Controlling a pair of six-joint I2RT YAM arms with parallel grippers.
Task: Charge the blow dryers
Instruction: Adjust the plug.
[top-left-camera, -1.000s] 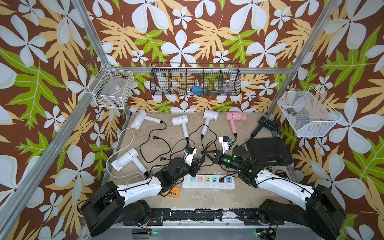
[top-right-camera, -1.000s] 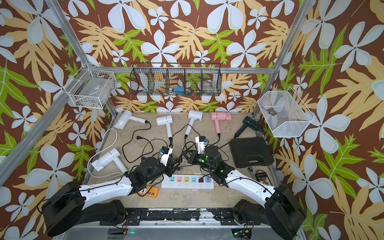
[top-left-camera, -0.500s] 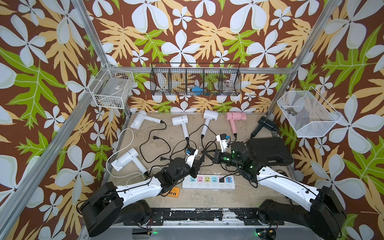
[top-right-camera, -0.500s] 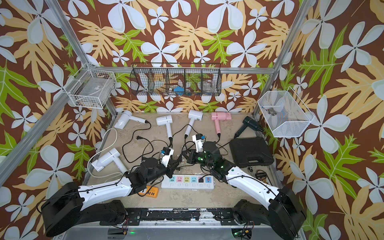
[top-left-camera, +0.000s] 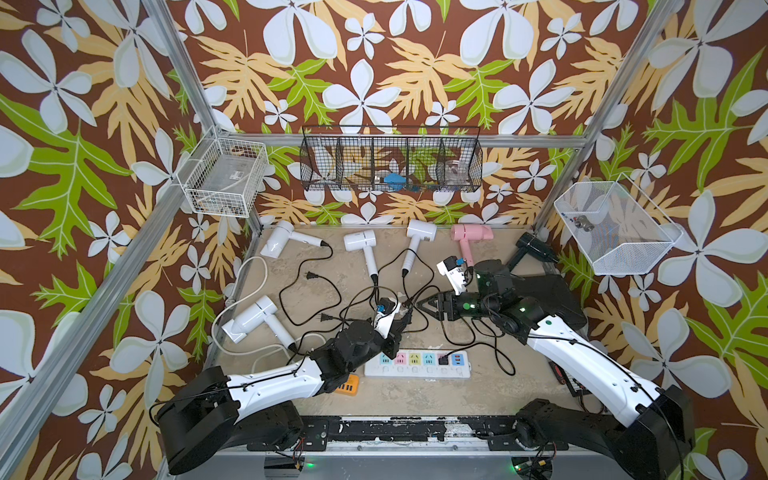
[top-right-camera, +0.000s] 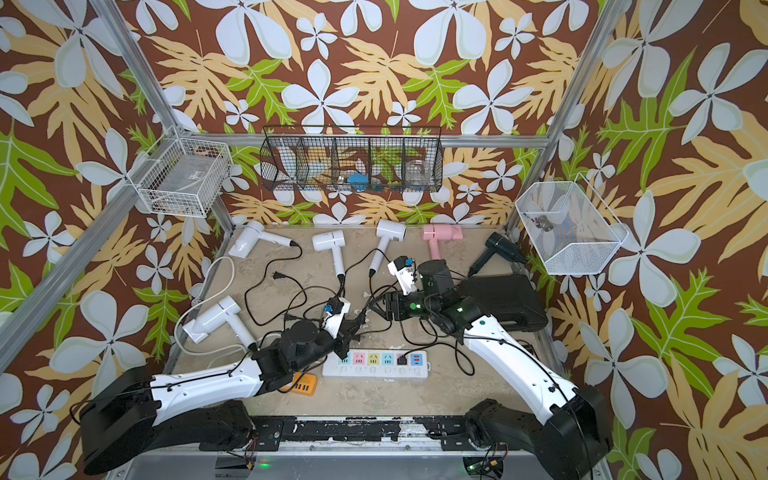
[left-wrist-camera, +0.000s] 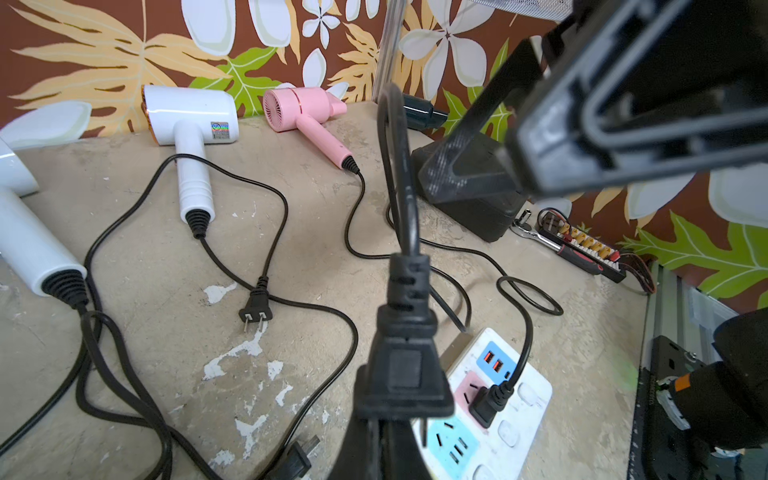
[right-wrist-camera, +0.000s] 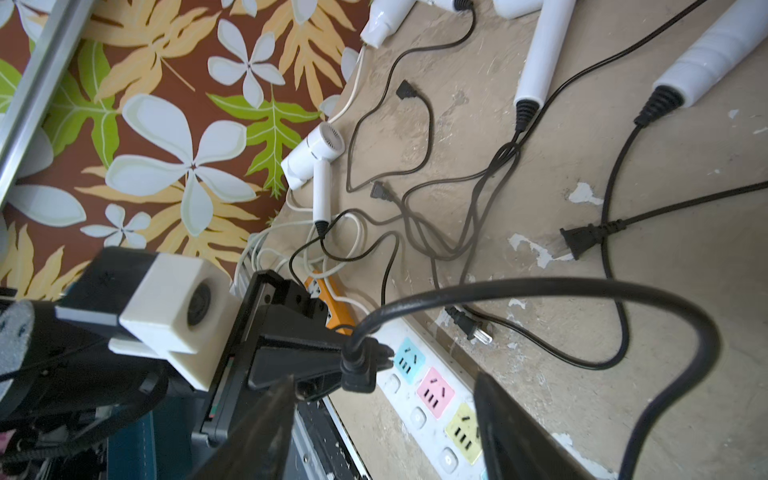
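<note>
1. Plugging step: my left gripper (top-left-camera: 402, 322) clamps a black moulded two-pin plug (left-wrist-camera: 403, 374) up in the air, above and behind the flat white plastic power strip (top-left-camera: 415, 370).
2. Right gripper (top-left-camera: 422, 304) gapes wide, empty; the rubbery black cord (right-wrist-camera: 540, 286) arcs past it.
3. Next, I reckon: right gripper shuts on plug or cord, left lets go.
4. Six glossy T-shaped plastic blow dryers (top-left-camera: 359, 241) lie along the scuffed beige tabletop's (top-left-camera: 490, 399) back and left, well apart from the strip.

left arm (top-left-camera: 274, 380), right arm (top-left-camera: 575, 347) shelled white, joints black | thin black cables (top-left-camera: 598, 353) routed along shells | green LEDs (top-left-camera: 523, 309) lit | left gripper (top-left-camera: 405, 319), right gripper (top-left-camera: 422, 304) moulded black
</note>
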